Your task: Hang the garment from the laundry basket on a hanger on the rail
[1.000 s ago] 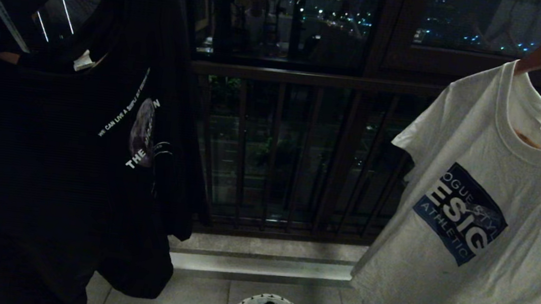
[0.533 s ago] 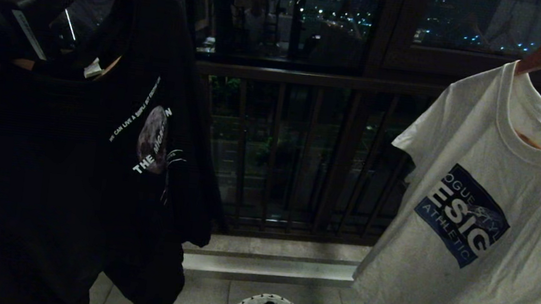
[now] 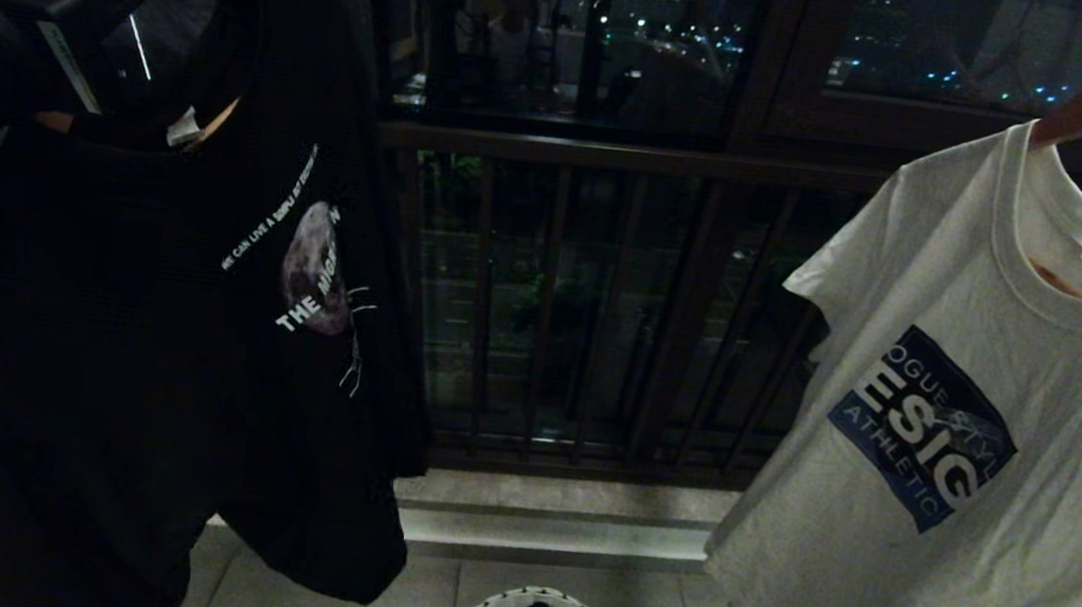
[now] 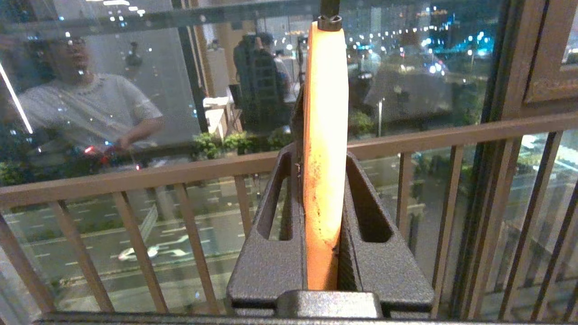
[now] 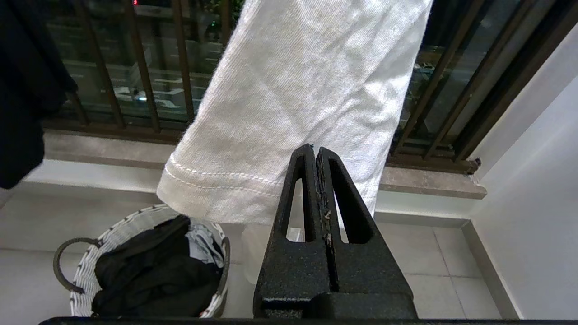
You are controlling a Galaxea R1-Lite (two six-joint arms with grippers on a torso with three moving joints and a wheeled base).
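The left hand (image 4: 323,225) is clamped on the flat wooden body of a hanger (image 4: 325,135), edge-on between its fingers, with the metal hook stem pointing straight up out of view. A black shirt (image 3: 157,324) drapes from that hanger at the scene's upper left. The rail is not visible; judging by the hook, it lies above the hand. The right hand (image 5: 316,158), pressed shut and empty, hangs low near the laundry basket (image 5: 90,307), which holds dark clothes beneath a white shirt (image 3: 969,439) hung at right.
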